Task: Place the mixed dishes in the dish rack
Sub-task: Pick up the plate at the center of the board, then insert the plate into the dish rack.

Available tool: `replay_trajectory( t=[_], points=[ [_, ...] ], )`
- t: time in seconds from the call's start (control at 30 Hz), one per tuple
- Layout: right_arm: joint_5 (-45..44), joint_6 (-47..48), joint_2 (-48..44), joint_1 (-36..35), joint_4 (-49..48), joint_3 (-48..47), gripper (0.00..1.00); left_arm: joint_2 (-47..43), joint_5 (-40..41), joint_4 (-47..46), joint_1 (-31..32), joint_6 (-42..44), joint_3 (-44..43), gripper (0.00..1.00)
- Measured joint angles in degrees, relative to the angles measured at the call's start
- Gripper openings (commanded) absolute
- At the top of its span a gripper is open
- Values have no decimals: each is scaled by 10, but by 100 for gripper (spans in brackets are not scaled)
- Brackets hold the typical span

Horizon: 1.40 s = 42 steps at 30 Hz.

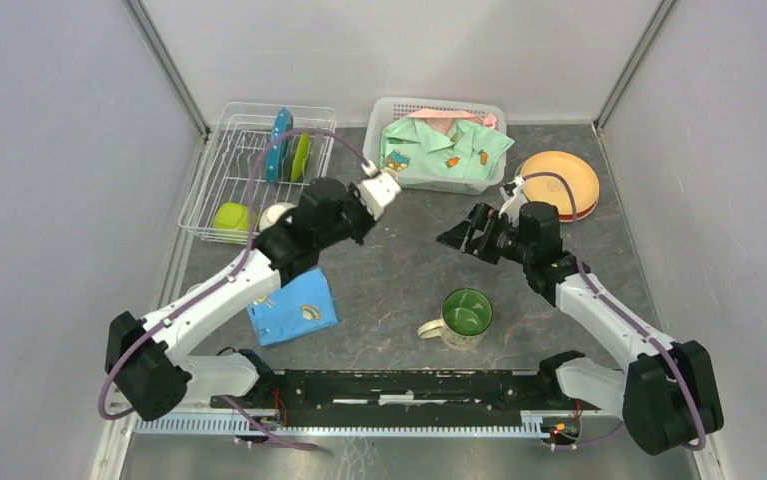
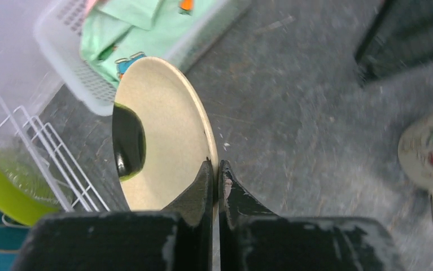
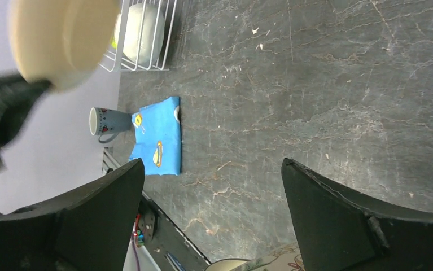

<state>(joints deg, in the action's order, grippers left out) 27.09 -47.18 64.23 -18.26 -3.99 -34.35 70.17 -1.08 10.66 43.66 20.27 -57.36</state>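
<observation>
left gripper pinches the cream plate by its rim; right gripper gapes empty. keep the plate upright and lower it between free rack tines.

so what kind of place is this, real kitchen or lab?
Probably a lab robot cell staged as a dish station, not a kitchen: plain grey panel walls enclose a dark stone-patterned tabletop holding a white wire dish rack and white plastic latticed basket.

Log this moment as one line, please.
left hand: shut on cream plate rim | right hand: open, empty | mug: on table | dish rack: partly loaded
</observation>
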Motion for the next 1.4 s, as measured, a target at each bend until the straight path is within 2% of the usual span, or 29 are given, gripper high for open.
replay_trajectory(
  t=[0.37,0.6,0.9,1.13,1.4],
  points=[
    [-25,53,-59,0,33,21,98,17,-84,3,-207,-179,-130,2],
    [-37,62,-60,0,41,24,98,114,-148,4,-334,-273,-209,2],
    [-43,69,-53,0,44,24,98,193,-167,13,-380,-325,-272,2],
    [-58,79,-52,0,64,23,98,235,-204,13,-421,-334,-303,2],
    [-68,81,-45,0,70,21,98,304,-292,31,-469,-335,-347,2]
  ],
)
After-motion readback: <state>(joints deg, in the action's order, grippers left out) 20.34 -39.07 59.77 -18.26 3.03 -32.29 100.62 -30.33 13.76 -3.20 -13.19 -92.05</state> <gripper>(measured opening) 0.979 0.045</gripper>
